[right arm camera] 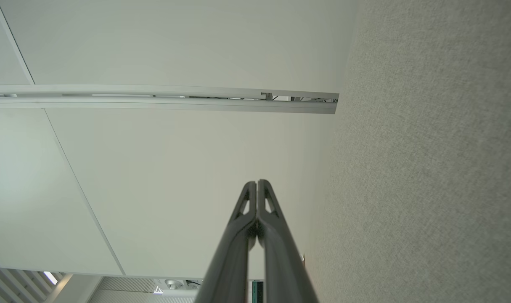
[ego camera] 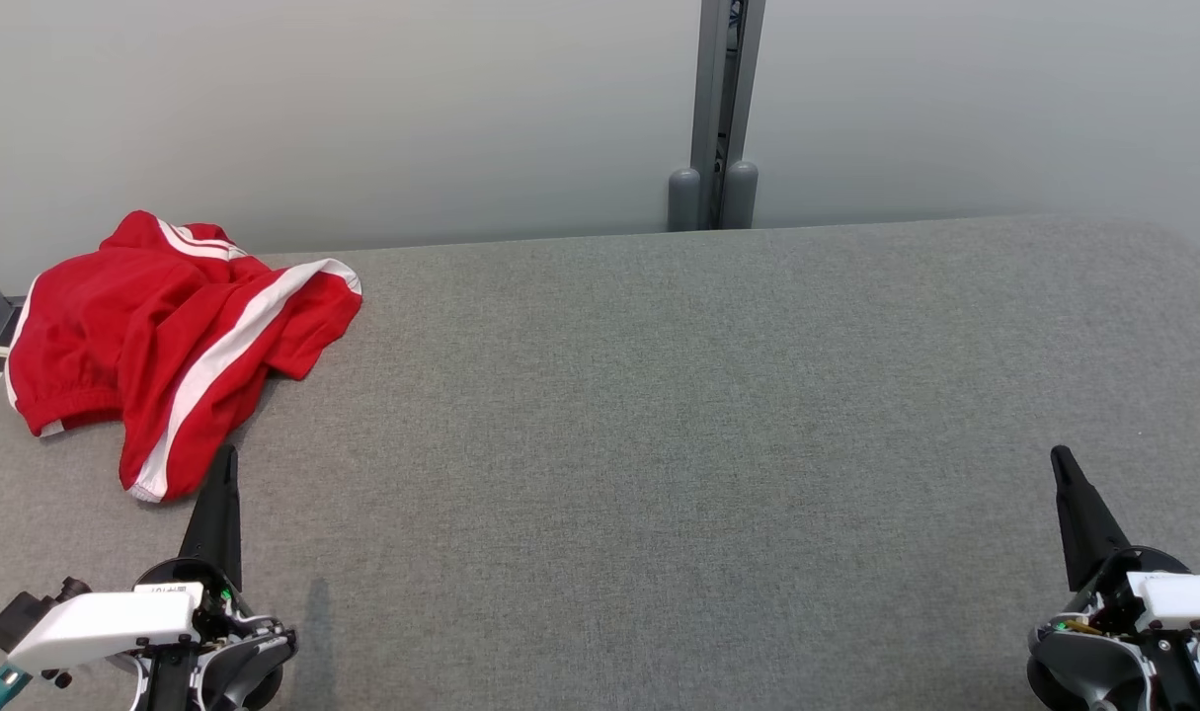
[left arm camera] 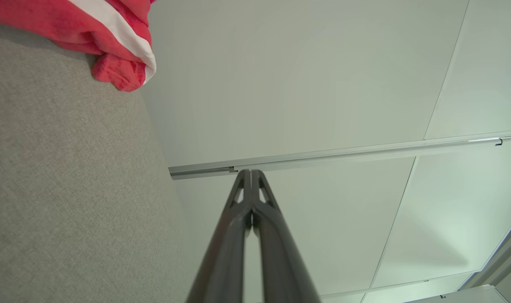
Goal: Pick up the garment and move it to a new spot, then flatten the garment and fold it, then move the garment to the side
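Soft red cloth garment (ego camera: 165, 326), matt grey woven-fabric table cover (ego camera: 659, 444), smooth matt pale wall (ego camera: 362, 99)

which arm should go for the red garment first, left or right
Left, probably. The red garment lies crumpled at the left end of the grey table, just beyond the shut, empty left gripper. The right gripper, also shut, sits far across the table.

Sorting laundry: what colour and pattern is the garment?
The garment is red with white stripes; head view shows it best.
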### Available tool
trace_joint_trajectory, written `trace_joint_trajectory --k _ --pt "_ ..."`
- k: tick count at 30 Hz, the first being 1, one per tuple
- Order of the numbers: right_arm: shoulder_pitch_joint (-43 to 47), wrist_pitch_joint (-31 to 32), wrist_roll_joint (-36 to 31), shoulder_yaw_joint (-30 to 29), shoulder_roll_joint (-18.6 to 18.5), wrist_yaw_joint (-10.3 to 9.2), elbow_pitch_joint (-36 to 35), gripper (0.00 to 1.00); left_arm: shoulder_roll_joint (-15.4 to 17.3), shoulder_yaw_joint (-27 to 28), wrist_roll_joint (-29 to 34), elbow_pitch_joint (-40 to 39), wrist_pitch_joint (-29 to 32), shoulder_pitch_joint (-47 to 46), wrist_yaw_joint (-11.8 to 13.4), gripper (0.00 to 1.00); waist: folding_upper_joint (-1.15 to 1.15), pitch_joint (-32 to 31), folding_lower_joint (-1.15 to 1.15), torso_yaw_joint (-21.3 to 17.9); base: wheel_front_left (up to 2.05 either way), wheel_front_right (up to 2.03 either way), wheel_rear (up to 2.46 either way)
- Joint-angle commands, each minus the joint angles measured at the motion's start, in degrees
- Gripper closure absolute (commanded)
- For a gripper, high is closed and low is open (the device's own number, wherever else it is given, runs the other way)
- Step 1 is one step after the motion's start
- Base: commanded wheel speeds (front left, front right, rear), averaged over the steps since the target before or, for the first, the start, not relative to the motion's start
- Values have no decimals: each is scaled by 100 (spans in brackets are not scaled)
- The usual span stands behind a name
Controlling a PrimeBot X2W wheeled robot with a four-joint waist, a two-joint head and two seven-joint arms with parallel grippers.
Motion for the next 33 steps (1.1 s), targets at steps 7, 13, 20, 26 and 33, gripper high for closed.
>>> trace_joint_trajectory --k 7,13,20,26,33 --pt "-54 11 -16 -4 -24 16 -15 100 17 14 -6 -16 15 -75 -22 100 0 0 0 0 0 0 0" --pt "-54 11 -16 -4 -24 16 -15 100 17 14 -5 -16 15 -75 -22 100 0 0 0 0 0 0 0" --pt "-54 11 -16 -4 -24 16 -15 100 17 14 -6 -16 15 -75 -22 100 0 0 0 0 0 0 0" --pt "-54 11 -16 -3 -24 16 -15 100 17 14 -5 -16 15 -75 -22 100 0 0 0 0 0 0 0" --pt "-54 11 -16 -4 -24 16 -15 100 17 14 -6 -16 15 -75 -22 100 0 0 0 0 0 0 0"
